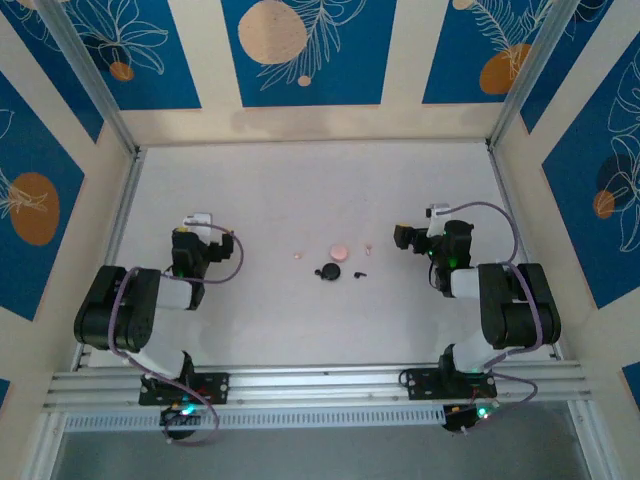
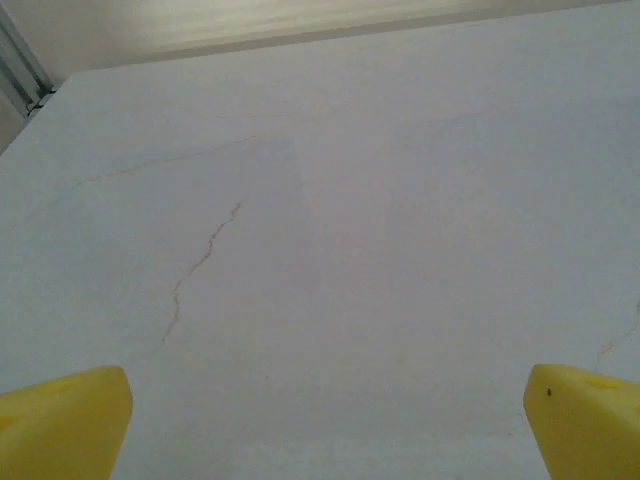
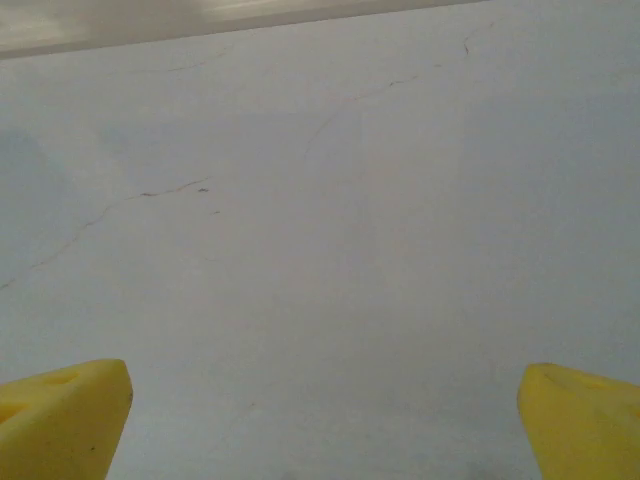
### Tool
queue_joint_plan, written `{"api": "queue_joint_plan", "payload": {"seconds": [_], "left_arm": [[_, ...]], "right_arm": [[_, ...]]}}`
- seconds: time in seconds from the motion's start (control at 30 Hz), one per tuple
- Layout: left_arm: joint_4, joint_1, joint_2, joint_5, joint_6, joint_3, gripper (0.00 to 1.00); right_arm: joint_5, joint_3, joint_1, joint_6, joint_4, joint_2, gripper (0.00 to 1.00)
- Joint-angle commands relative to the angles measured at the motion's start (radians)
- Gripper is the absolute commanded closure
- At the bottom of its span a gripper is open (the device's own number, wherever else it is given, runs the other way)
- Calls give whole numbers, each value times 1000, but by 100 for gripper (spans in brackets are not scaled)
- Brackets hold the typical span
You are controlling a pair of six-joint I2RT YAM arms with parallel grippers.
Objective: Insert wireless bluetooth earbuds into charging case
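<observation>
Evidently parked, the left tool [image 2: 325,425] and right tool [image 3: 322,420] both gape wide and empty over bare table [image 1: 300,180], probably so the centre stays reachable. At mid-frame in the overhead view lie a pale pink earbud [image 1: 296,254], a second pale pink earbud [image 1: 368,247] and two black earbuds [image 1: 358,273], loose around the pink case [image 1: 339,248] and black case [image 1: 328,271]. The cases are too small to tell whether their lids are open.

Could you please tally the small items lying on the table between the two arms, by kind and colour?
pink earbuds: 2
black earbuds: 2, as far as the top view lets me tell
pink case: 1
black case: 1
Total: 6
</observation>
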Motion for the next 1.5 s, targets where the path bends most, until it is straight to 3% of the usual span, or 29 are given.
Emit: {"api": "queue_joint_plan", "payload": {"seconds": [0.0,1.27,1.47], "left_arm": [[-2,6,-9,23,11,20,0],[-4,12,-12,38,9,19,0],[-99,5,-94,81,34,39,5]], "right_arm": [[11,12,2,-21,11,-13,1],[-9,7,-8,-13,18,-16,1],[3,107,-8,7,-275,-145,1]]}}
